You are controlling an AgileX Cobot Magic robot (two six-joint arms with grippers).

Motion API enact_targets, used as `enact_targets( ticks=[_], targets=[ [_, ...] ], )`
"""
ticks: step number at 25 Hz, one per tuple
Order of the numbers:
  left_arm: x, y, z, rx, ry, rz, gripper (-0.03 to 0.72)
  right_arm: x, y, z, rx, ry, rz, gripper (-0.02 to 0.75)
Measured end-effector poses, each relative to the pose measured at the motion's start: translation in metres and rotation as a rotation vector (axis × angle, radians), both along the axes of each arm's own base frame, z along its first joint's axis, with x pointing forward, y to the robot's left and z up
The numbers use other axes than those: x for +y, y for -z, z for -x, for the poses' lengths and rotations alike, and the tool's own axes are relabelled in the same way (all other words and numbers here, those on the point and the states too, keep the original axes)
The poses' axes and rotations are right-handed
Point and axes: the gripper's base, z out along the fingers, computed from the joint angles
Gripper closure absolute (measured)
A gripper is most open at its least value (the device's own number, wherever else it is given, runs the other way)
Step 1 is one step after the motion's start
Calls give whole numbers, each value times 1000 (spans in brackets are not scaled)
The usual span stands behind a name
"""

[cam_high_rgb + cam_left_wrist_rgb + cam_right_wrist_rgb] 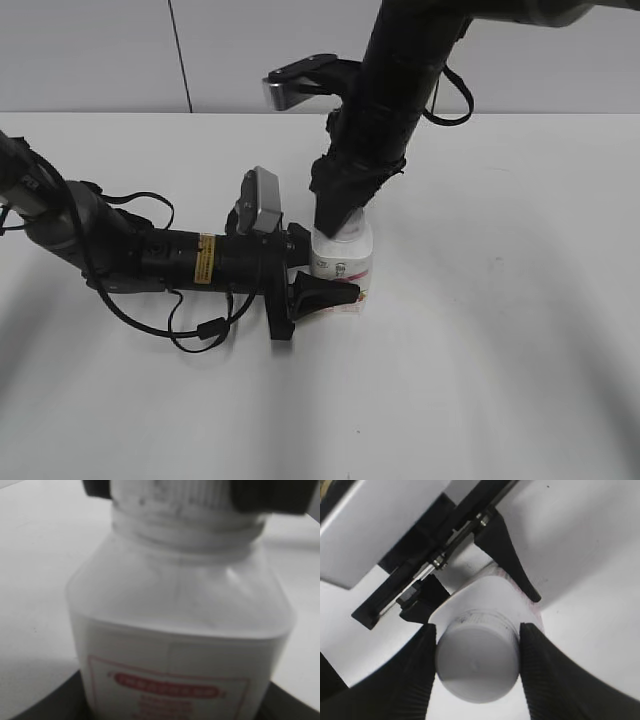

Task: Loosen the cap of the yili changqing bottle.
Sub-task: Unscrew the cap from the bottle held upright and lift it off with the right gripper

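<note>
The yili changqing bottle [345, 262] stands upright on the white table, white with a pink-red label. My left gripper [322, 293] reaches in from the left and is shut on the bottle's lower body; the bottle [175, 645] fills the left wrist view. My right gripper [338, 228] comes down from above and is shut on the white cap [476, 660], one ribbed black finger touching each side. The cap's ribbed edge [170, 497] also shows at the top of the left wrist view, between the right gripper's fingers. In the exterior view the cap is partly hidden by the right gripper.
The white table [500, 350] spreads around the bottle. The left arm with its cables [150, 255] lies low across the left side. The right arm [400, 80] comes down from the upper right. A grey wall stands behind.
</note>
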Motion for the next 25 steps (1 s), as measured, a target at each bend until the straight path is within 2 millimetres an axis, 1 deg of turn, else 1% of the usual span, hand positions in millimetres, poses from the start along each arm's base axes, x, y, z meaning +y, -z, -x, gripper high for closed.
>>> enact_targets(
  ticks=[14, 21, 25],
  targets=[
    [0, 0, 0, 0, 0, 0, 302, 0, 1, 0, -169, -538, -28, 340],
    [0, 0, 0, 0, 0, 0, 302, -1, 1, 0, -229, -727, -21, 342],
    [0, 0, 0, 0, 0, -1, 302, -1, 1, 0, -241, -764, -18, 342]
  ],
)
